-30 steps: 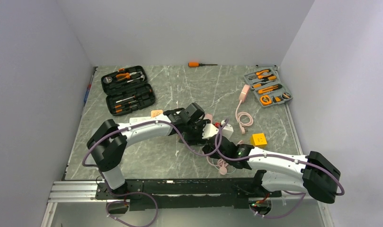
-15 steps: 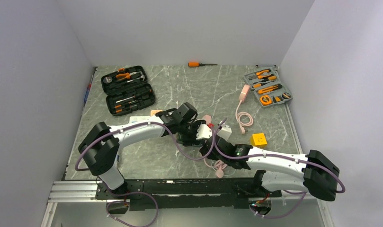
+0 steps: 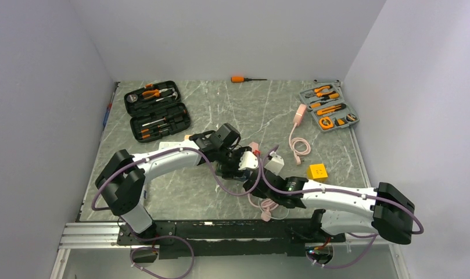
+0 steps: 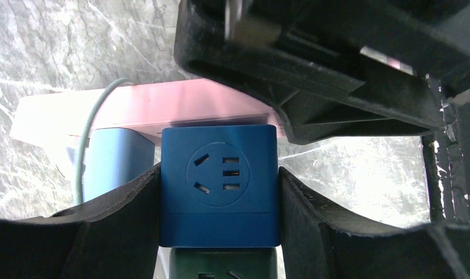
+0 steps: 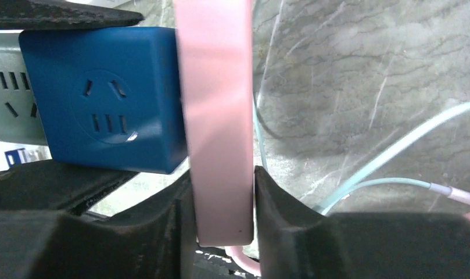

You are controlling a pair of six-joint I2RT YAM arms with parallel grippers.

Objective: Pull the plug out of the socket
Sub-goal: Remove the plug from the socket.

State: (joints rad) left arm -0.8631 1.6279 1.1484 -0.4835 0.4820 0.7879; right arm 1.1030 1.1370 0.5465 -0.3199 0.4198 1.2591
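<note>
Jaws are meeting over the middle of the table (image 3: 221,110) in the overhead view, too small to read. Left wrist: the left gripper (image 4: 219,192) is clamping the blue socket (image 4: 219,168), with the pink plug (image 4: 162,110) touching it at twelve o'clock. Right wrist: the right gripper (image 5: 221,215) is pinching that plug, which seemingly is not yet coming free.

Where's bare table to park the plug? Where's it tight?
Free: rear-centre marble between the black tool case, the orange screwdriver and the pink charger; also the near-left strip between the left arm and the table edge. Crowded: the centre, where the left gripper clamps the blue socket cube and the right gripper the pink plug.
</note>
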